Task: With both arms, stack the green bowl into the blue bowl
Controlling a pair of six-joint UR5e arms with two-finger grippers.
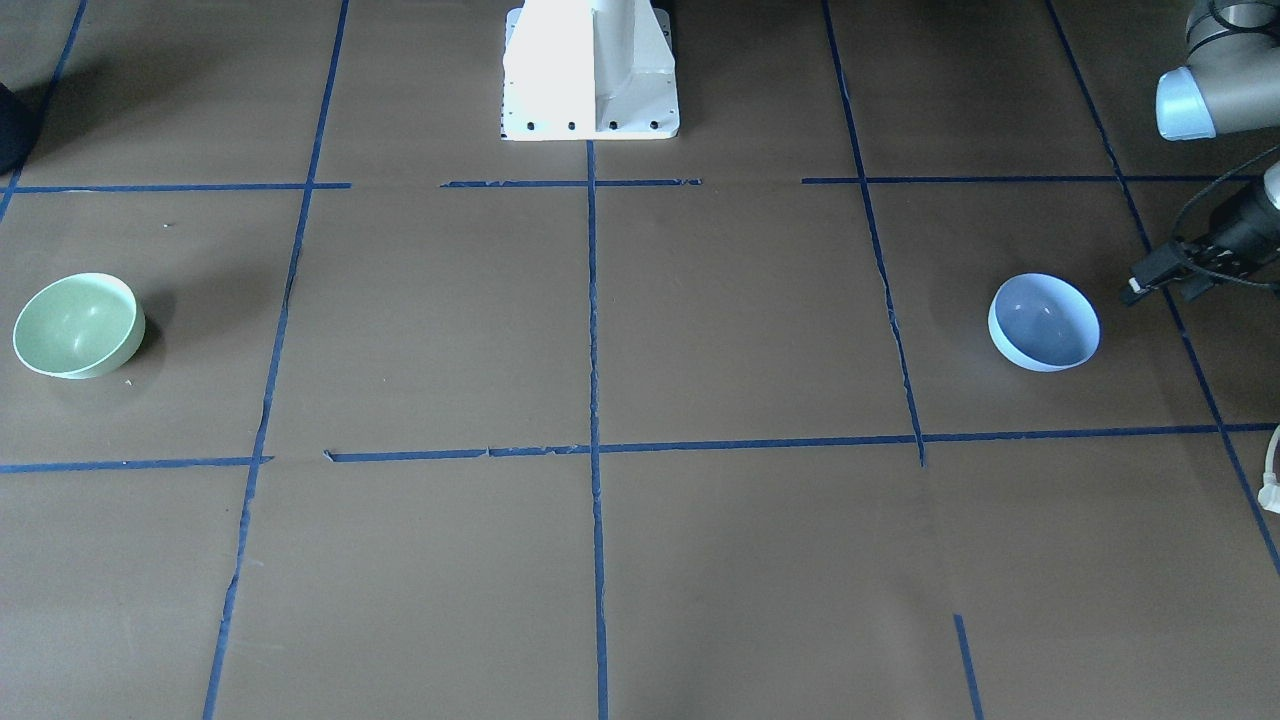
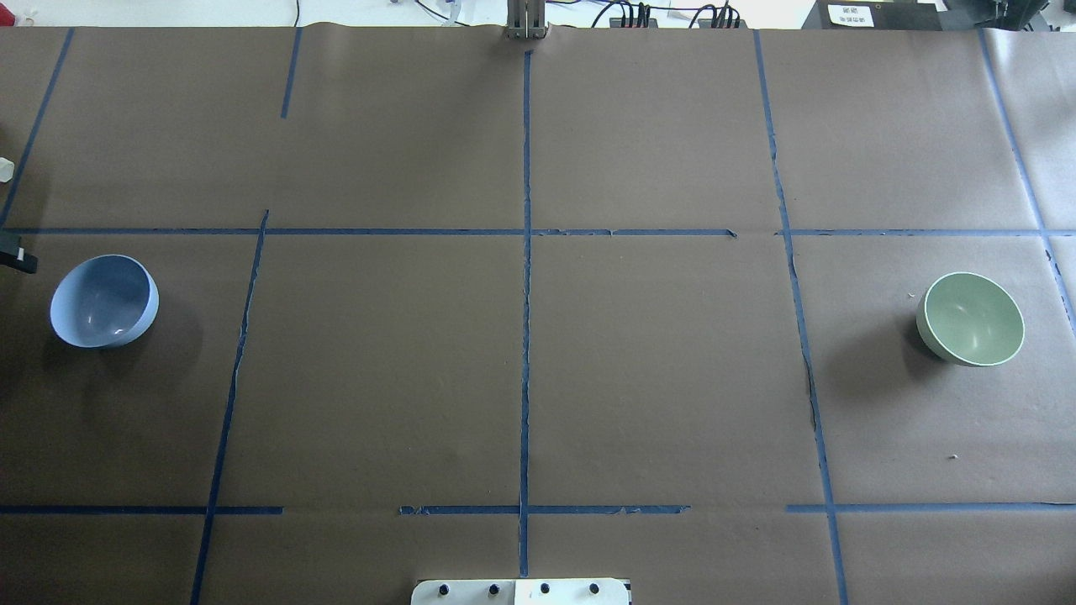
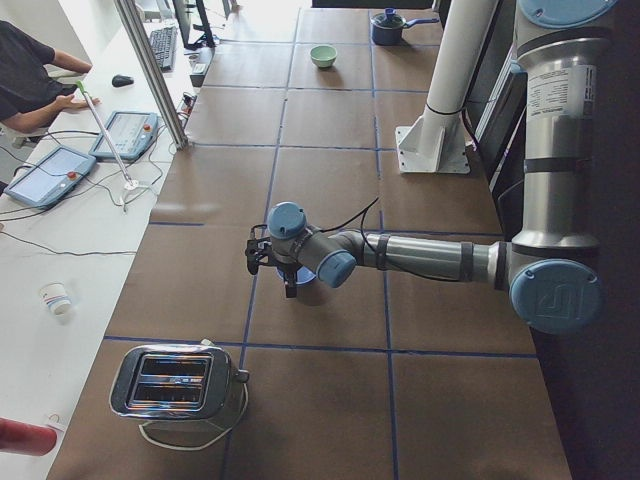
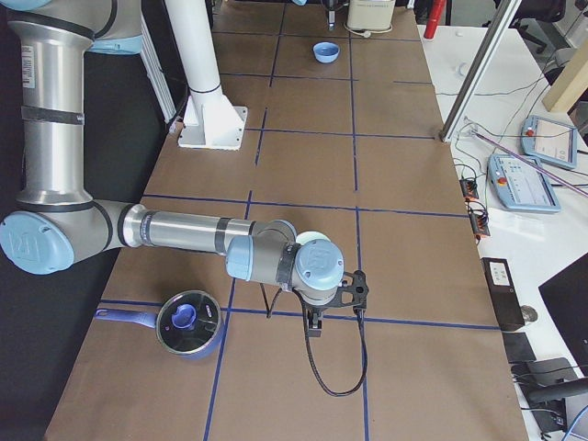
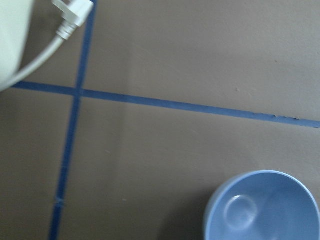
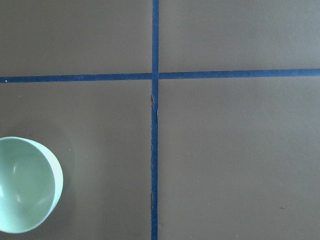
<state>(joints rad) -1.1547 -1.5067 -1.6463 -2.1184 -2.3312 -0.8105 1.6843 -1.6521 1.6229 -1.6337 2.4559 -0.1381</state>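
Well apart near opposite table (image 2: 378, 378) edges: glossy green bowl (image 1: 75, 325), blue bowl (image 1: 1043, 322), both upright. Jaws of left gripper (image 1: 1142, 284), right gripper (image 4: 312, 325): both open.

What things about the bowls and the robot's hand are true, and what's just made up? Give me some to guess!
1. The green bowl sits inside the blue bowl. False: they stand far apart, near opposite ends of the table.
2. Both bowls are empty. True.
3. The left hand is lifting the blue bowl. False: the bowl rests on the table, and the hand is beside it, not touching it.
4. A toaster stands on the table. True.
5. A saucepan with its lid on is on the table too. True.
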